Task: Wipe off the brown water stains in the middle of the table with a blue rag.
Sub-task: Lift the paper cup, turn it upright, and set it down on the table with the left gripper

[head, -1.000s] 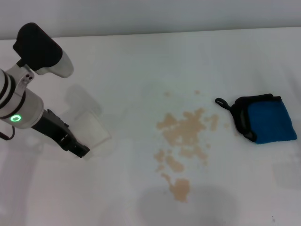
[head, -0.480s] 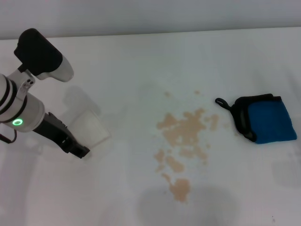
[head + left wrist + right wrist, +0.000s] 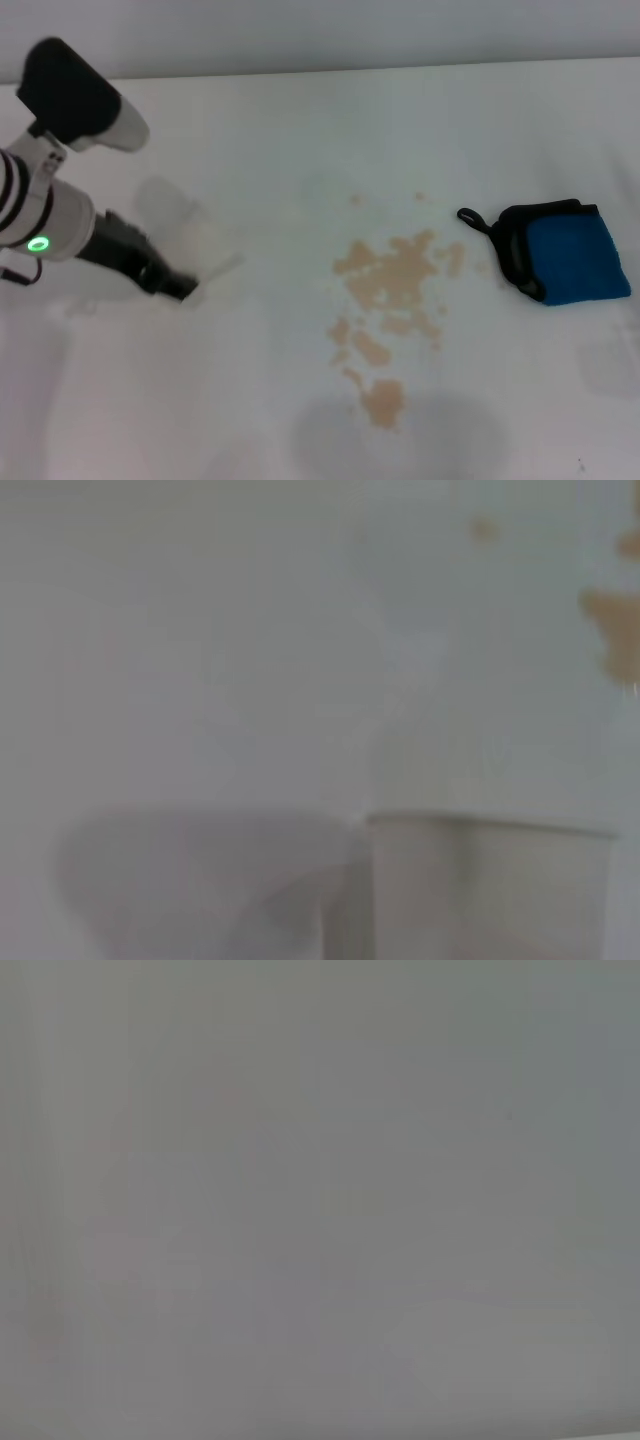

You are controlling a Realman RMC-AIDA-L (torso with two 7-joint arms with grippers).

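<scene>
The brown water stains (image 3: 395,285) spread over the middle of the white table (image 3: 300,130). A few blotches also show in the left wrist view (image 3: 608,620). The blue rag (image 3: 568,258), with black edging and a loop, lies flat to the right of the stains, untouched. My left gripper (image 3: 182,288) is at the left of the table, well away from the stains and rag. It is closing on a white paper cup (image 3: 192,238), which also shows close in the left wrist view (image 3: 490,890). My right gripper is out of view.
The right wrist view shows only a plain grey surface. Soft shadows lie on the table near its front edge, below the stains.
My left gripper has moved away from the front edge and a little to the right, and is closing on the white cup. The stains and the rag have not moved.
</scene>
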